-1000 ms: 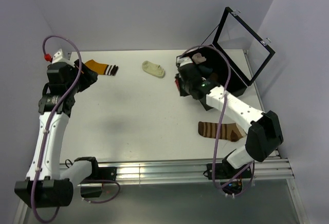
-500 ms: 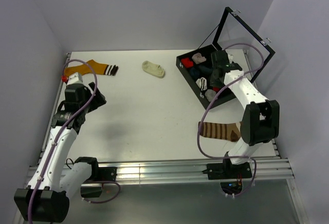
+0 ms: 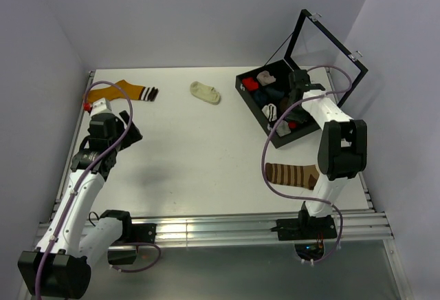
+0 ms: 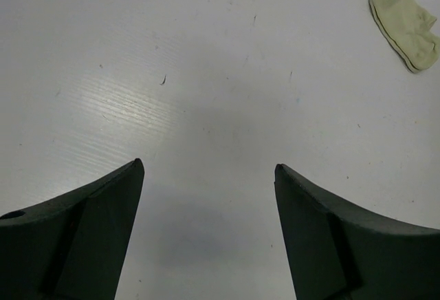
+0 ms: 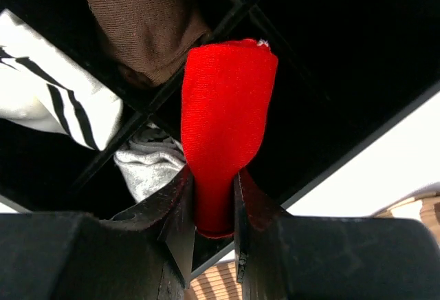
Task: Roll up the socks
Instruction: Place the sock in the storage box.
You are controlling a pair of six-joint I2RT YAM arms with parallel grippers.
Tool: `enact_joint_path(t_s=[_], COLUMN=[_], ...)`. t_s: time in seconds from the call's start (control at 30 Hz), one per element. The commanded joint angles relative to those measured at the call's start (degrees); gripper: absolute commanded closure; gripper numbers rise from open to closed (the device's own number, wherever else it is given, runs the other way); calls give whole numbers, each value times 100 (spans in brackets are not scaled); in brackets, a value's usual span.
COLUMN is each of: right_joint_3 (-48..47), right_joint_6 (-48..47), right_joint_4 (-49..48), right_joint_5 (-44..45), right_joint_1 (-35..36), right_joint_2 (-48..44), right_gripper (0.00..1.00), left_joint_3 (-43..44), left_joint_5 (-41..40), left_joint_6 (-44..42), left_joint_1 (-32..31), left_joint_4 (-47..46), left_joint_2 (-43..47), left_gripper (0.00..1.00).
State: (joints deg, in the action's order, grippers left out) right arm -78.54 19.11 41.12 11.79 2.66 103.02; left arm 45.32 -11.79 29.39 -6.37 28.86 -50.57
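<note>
Our right gripper was clamped narrowly on the rolled plain red fabric sock, holding it over a compartment of the black divided box. We judged this the stowing step, with release next. Our left gripper gaped wide and empty near the short cream ankle sock.

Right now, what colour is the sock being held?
The sock is red; right wrist view shows it best.

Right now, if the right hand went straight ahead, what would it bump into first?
Likely the black box: the red sock pinched in the right hand points into its compartments. Depth is unclear.
</note>
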Motion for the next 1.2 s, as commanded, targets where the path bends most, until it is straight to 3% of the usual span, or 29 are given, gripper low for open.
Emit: enact_joint_path(t_s=[0.0,0.3,0.53,0.83,1.17], right_joint_3=[-118,-161,-363,58,-21], right_joint_6=[-329,-1146,-1735,-1850,-2008], right_joint_4=[-297,-421,-263,-904,-694], right_joint_5=[-273,-511,76,403,175], right_joint_1=[-116,-222,-222,-222,-222], right_joint_2=[95,376,473,-423,-2], right_gripper=[100,100,100,100,100], left_joint_3=[74,73,65,73,73], left_joint_5=[-201,-174,-174,-130,-130], left_joint_6=[-38,-29,-38,-29,-30], left_joint_1=[-22,-22,-22,-31,-31], left_joint_4=[-179,-188,-197,-223,-232], left_joint_2=[64,38,38,-41,-67], left_gripper=[18,18,18,19,19])
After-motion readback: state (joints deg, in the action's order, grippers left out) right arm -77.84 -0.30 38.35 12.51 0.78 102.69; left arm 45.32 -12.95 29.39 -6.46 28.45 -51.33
